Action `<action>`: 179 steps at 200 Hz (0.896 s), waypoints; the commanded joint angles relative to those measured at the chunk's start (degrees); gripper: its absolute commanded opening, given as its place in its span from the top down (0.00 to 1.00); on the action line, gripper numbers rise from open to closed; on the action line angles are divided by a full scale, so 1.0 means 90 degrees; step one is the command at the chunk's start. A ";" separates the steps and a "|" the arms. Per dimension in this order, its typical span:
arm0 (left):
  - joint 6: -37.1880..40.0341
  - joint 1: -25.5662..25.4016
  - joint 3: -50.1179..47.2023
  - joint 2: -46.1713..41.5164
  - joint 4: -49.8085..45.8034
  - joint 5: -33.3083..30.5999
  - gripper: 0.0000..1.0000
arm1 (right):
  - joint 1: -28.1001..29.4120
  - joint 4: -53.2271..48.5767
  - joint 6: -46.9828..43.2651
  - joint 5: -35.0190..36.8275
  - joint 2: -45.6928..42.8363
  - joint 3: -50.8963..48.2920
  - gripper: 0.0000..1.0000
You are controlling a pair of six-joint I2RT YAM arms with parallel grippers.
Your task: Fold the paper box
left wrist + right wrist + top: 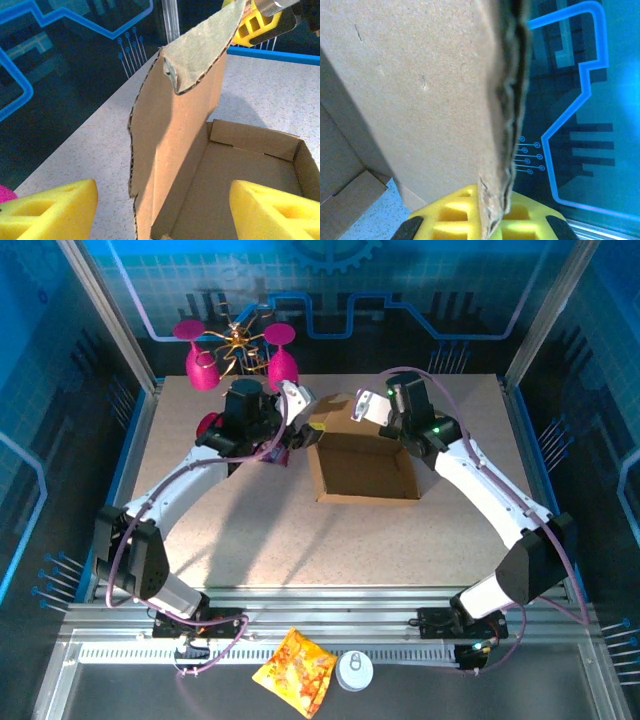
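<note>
With right fingers clamped on the top of the upright flap, left fingers apart astride it, and the box open on the far half of the bench, pinch low with left, then fold flap squarely along its crease, avoiding tears.

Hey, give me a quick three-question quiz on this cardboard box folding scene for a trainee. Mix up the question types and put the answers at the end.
1. True or false: the right arm's jaws are shut on a raised flap of the plain brown corrugated cardboard box.
2. The left arm's jaws are: A, shut on the box; B, open, near the box; C, shut on nothing.
3. Name the crinkled packet lying next to the small white round disc.
Key: 1 true; 2 B; 3 the orange-yellow snack bag.
</note>
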 commanded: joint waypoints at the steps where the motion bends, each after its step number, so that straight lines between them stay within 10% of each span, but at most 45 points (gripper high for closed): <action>1: 0.0324 -0.0071 0.0412 0.0270 0.0016 0.0272 0.30 | 0.0044 -0.0034 0.0027 -0.0120 -0.0161 -0.0078 1.00; 46: 0.0534 -0.0491 0.0851 0.0625 -0.0260 -0.0619 0.33 | 0.0110 -0.0053 0.0081 -0.0034 -0.0131 -0.0078 1.00; 179: 0.0120 -0.0912 0.0868 0.0719 -0.0359 -0.2053 0.88 | 0.0244 -0.0235 0.0492 0.0087 0.0140 0.0238 1.00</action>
